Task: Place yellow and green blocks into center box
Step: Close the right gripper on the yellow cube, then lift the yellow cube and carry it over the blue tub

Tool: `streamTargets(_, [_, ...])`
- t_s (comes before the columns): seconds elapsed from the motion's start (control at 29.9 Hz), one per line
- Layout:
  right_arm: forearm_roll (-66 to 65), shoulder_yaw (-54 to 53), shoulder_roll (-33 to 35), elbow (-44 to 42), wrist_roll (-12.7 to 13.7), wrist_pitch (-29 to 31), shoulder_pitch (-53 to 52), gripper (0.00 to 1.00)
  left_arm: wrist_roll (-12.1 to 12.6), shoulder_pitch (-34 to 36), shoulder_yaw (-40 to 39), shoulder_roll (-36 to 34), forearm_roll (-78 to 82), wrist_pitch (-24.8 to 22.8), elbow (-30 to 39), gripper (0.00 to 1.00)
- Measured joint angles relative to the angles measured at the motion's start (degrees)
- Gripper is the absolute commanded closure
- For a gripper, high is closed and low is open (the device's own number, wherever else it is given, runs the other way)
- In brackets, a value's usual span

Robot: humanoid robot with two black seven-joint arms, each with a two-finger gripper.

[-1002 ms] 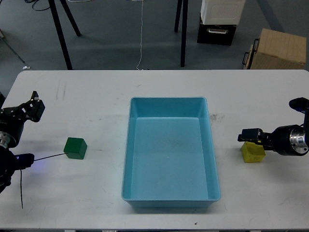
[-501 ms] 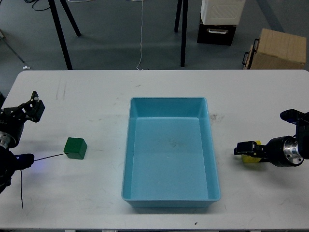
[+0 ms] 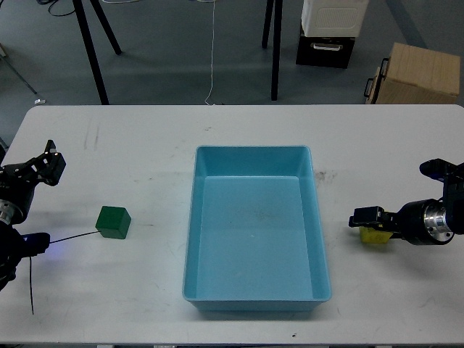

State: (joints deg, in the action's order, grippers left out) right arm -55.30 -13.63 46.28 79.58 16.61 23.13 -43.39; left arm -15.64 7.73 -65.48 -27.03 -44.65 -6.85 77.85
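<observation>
The yellow block (image 3: pixel 375 235) lies on the white table right of the box, mostly hidden behind my right gripper (image 3: pixel 367 217). That gripper is low over the block and around its top; its fingers overlap from this side, so I cannot tell how far they are closed. The green block (image 3: pixel 113 222) lies on the table left of the box. My left gripper (image 3: pixel 45 162) is open and empty near the table's left edge, up and to the left of the green block. The light blue box (image 3: pixel 255 155) stands in the middle of the table and is empty.
A thin black cable (image 3: pixel 65 236) runs on the table from my left arm to the green block. Beyond the far table edge stand black stand legs (image 3: pixel 274 51), a cardboard box (image 3: pixel 420 72) and a black-and-white case (image 3: pixel 328 29).
My right gripper has come down from above the yellow block onto it and shifted slightly left, so it now covers most of the block. The left arm and green block have not moved.
</observation>
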Motion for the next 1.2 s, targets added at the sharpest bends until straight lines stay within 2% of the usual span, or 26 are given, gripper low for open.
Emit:
streamTargets(0.27, [-0.03,0.0,-0.12,-0.94,0.0,-0.07,0.46,0.02,0.0,0.0,0.07,0.04,0.0,0.0,-0.06,0.0])
streamTargets(0.43, [0.02,-0.06,-0.2,-1.09,-0.07,-0.03,0.37,0.06,0.0,0.0,0.07,0.09,0.0,0.0,-0.82,0.0])
streamTargets(0.6, [0.1,-0.14,-0.22,-1.08,-0.08,-0.07,0.35,0.22,0.0,0.0,0.07,0.46,0.0,0.0,-1.35,0.0])
streamTargets(0.7, [0.1,-0.04,-0.22,-1.04,-0.08,-0.08,0.45,0.42,0.08,0.0,0.09,0.62,0.0,0.0,-1.69,0.0])
streamTargets(0.73, [0.11,0.01,-0.22,-1.01,-0.08,-0.03,0.47,0.45,0.08,0.0,0.09,0.63,0.0,0.0,-1.83,0.0])
streamTargets(0.9, [0.25,0.1,-0.22,-0.84,-0.43,0.23,0.56,0.52,0.09,0.0,0.09,0.73,0.0,0.0,-2.0,0.0])
streamTargets(1.2, [1.3,-2.5,0.95,0.92,-0.73,0.09,-0.11,0.52,0.08,0.07,0.09,0.75,0.0,0.06,-2.01,0.0])
